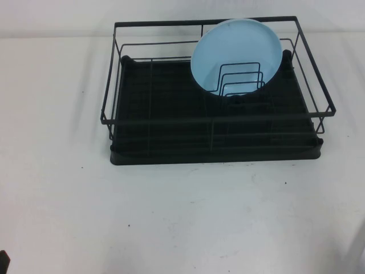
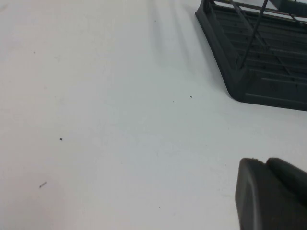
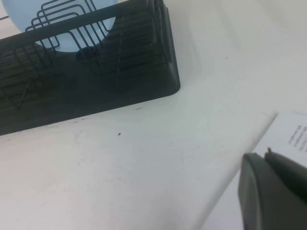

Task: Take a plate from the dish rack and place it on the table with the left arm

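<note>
**White table, plate still racked**

White table (image 1: 182,217) nearest us — our left gripper (image 2: 271,194) and right gripper (image 3: 273,191) hover low over it, jaws shut. Beyond, the dish rack (image 1: 217,154) holds the plate (image 1: 236,54) upright — rear right.

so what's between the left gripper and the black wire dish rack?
Only bare white speckled table, as the left wrist view shows. The left gripper sits near that view's edge, apart from the black wire dish rack's corner. Right gripper hangs off the rack's other side.

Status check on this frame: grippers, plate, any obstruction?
Left gripper low over table, clear of dish rack. Right gripper parked likewise. Plate upright in rack. Nothing blocking.
</note>
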